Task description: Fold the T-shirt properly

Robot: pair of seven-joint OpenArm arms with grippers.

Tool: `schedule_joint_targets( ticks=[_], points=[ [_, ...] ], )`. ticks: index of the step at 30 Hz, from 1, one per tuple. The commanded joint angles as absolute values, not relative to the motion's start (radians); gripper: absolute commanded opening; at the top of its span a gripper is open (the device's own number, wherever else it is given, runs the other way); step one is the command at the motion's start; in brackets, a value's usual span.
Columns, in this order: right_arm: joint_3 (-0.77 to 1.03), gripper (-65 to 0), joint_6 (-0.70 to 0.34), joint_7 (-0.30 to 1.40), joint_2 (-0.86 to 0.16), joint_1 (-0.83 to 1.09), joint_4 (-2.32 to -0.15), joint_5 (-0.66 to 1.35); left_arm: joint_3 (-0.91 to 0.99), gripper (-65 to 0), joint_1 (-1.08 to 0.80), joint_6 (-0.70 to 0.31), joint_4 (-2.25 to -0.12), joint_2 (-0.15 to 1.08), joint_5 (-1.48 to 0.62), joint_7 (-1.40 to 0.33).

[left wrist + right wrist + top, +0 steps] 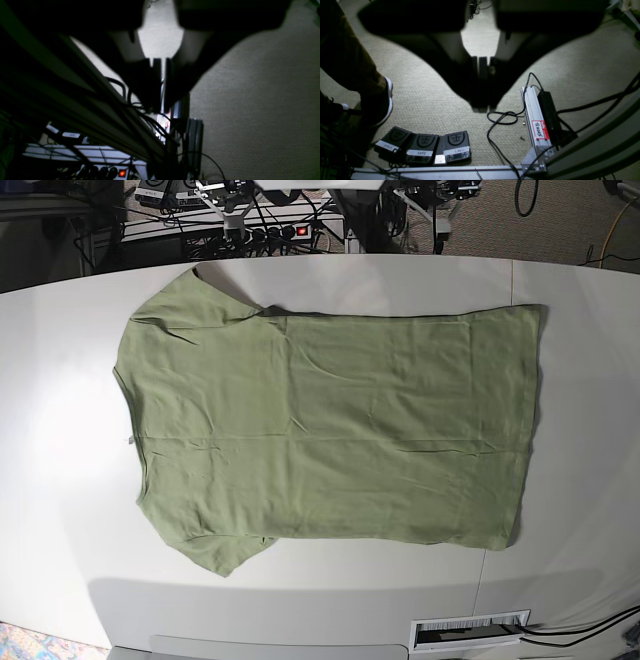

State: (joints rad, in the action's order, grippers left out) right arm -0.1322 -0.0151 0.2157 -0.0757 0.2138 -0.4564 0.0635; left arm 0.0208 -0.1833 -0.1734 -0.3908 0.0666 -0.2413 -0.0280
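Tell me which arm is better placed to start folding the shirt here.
Neither clearly. The T-shirt lies flat on the table, no arm over it. The left gripper and right gripper, both shut, hang over carpet off the table.

T-shirt (330, 430): soft matt cloth, faint creases. Desk (580, 430): smooth white top, slight sheen. Floor carpet (425, 100): rough woven, beige. Rail (532, 117): ribbed bare metal w/ paper label. Foot pedals (425, 145): black matt plastic.

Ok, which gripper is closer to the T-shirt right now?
Can't tell. Left gripper and right gripper both hang shut over carpet, off the table; neither shows beside the T-shirt.
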Motion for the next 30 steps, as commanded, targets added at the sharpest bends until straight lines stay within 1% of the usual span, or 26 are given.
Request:
schedule_joint_targets(
  ticks=[1, 8, 21, 27, 30],
  points=[
    [-0.132, -65.0, -0.012, 0.206, -0.086, 0.219, -0.463, 0.066, 0.022, -65.0, -0.189, -0.184, -0.397, 0.067, -0.247, -0.025],
    [-0.132, -65.0, -0.011, 0.209, -0.102, 0.219, -0.463, 0.066, 0.022, -65.0, -0.200, -0.184, -0.397, 0.067, -0.247, -0.025],
    [-0.132, -65.0, -0.012, 0.215, -0.103, 0.223, -0.463, 0.066, 0.022, -65.0, -0.207, -0.184, -0.397, 0.067, -0.246, -0.025],
    [-0.132, -65.0, -0.013, 0.220, -0.111, 0.256, -0.464, 0.066, 0.022, -65.0, -0.252, -0.184, -0.425, 0.067, -0.246, -0.018],
    [-0.132, -65.0, -0.033, 0.221, -0.124, 0.276, -0.464, 0.066, 0.022, -65.0, -0.292, -0.185, -0.460, 0.076, -0.246, -0.006]
  ],
)
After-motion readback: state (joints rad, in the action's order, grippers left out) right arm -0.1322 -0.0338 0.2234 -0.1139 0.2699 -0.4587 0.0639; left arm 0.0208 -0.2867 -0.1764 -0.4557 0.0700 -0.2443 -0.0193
